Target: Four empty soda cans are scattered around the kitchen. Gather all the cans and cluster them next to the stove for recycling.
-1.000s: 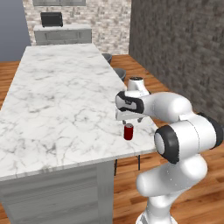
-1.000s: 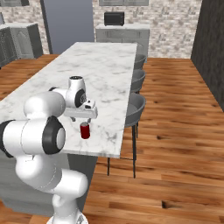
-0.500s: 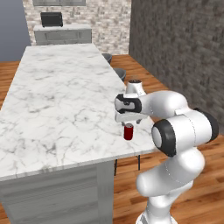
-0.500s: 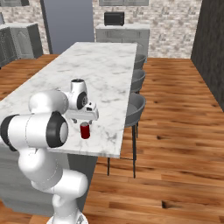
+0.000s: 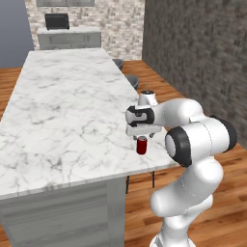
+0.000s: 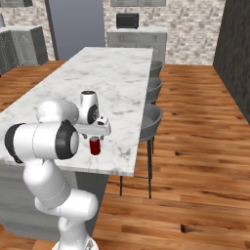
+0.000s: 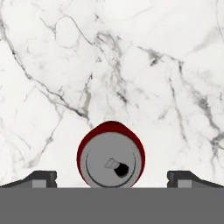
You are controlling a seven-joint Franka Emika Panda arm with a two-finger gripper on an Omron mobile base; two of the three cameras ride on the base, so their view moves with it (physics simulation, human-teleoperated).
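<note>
One can (image 7: 111,154) sits upright straight below my pincer (image 7: 111,178), silver top facing the hand camera, and my two tips (image 7: 38,178) stand spread as wide as they go, one on each side of it, holding nothing. From the base views my pincer (image 5: 143,131) hangs right above the can (image 5: 142,145), which stands on the marble desk (image 5: 62,106) near its right edge and not far from the near corner.

What could go wrong? If I come down off-centre, one tip lands on the rim and tips the can over, and an empty can would likely roll. The desk edge is close on that side, so a rolling can may drop to the wood floor (image 6: 195,146) among the stools (image 6: 152,117). Closing too early, above the body, would pinch only the rim and it could slip out.

Room is good otherwise: bare marble stretches away to the left and far ahead, nothing else near the can, so I judge a straight descent and a straight lift are free.
</note>
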